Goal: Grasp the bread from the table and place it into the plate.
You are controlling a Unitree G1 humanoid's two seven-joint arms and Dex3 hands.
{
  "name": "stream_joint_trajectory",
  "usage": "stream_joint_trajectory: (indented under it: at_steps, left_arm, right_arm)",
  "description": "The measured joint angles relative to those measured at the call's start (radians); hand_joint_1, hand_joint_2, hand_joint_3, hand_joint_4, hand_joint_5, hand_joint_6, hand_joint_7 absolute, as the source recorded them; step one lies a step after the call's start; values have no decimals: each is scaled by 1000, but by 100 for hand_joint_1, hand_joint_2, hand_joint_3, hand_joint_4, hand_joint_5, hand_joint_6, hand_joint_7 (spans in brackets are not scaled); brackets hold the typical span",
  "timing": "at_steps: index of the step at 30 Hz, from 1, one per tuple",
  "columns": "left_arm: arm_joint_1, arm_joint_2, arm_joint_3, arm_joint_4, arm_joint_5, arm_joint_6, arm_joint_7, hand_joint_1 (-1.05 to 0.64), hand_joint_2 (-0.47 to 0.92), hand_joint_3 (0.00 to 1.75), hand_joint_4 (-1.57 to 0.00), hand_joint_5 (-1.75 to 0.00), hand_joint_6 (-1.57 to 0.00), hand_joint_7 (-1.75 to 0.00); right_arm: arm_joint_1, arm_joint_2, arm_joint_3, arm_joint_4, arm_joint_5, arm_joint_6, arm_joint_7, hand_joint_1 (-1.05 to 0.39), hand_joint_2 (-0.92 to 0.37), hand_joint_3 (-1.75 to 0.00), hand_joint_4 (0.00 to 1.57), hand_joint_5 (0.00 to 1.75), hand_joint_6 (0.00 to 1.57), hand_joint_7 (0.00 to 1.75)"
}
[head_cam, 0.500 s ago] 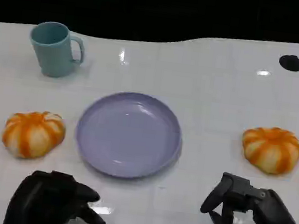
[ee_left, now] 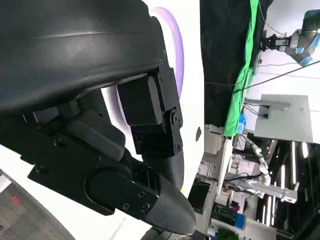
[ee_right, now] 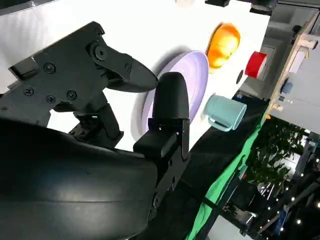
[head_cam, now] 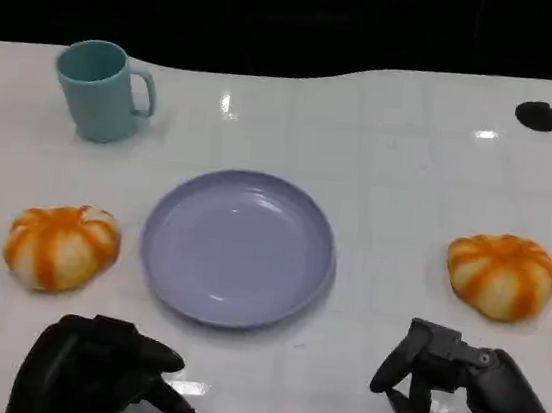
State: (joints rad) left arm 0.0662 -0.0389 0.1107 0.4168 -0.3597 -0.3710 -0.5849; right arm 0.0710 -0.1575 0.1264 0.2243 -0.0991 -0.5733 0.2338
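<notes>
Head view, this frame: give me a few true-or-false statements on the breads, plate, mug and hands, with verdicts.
1. The plate holds a bread. False: it is bare.
2. One bread lies left of the plate, another bread right of it. True.
3. The left hand grips a bread. False: it holds nothing.
4. The mug stands upright. True.
5. The right hand touches the plate. False: it is apart from it.

A robotics laboratory is indicated. A green backdrop cloth (ee_left: 245, 75) is hung beside the white counter (head_cam: 412, 163); beyond it, an industrial robot arm (ee_left: 295, 37), trailing cables and ceiling strip lights (ee_left: 304, 150) are seen. Metal equipment stands are observed behind the cloth.
</notes>
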Motion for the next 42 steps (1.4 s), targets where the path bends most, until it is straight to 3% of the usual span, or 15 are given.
stream_joint_trajectory:
  at_steps: [14, 22, 25, 31, 38, 42]
  left_arm:
    - [0, 0, 0, 0, 0, 0, 0, -105, 76, 0, -157, -37, -157, -15]
    - [0, 0, 0, 0, 0, -1, 0, -105, 76, 0, -157, -37, -157, -15]
    - [0, 1, 0, 0, 0, -1, 0, -105, 76, 0, -157, -37, -157, -15]
    - [2, 2, 0, -1, -1, -1, 0, -105, 76, 0, -157, -37, -157, -15]
    - [2, 4, 1, -3, -1, -1, 0, -105, 76, 0, -157, -37, -157, -15]
    - [2, 5, 1, -3, -2, -1, 0, -105, 76, 0, -157, -37, -157, -14]
  right_arm:
    - [0, 0, 0, 0, 6, 0, 3, -19, -53, -104, 86, 175, 70, 137]
    - [-1, 0, -3, 5, 15, -20, 3, -16, -67, -77, 69, 166, 75, 110]
    - [-8, 0, -6, 10, 13, -44, -4, -15, -68, -70, 63, 143, 72, 97]
    - [-35, -1, -25, 26, -6, -79, -35, -12, -66, -68, 59, 125, 69, 77]
    - [-69, -44, -48, 27, -153, -108, -127, -25, -72, -49, 54, 82, 70, 31]
    - [-87, -83, -53, 24, -298, -112, -221, -33, -85, -26, 53, 54, 72, 8]
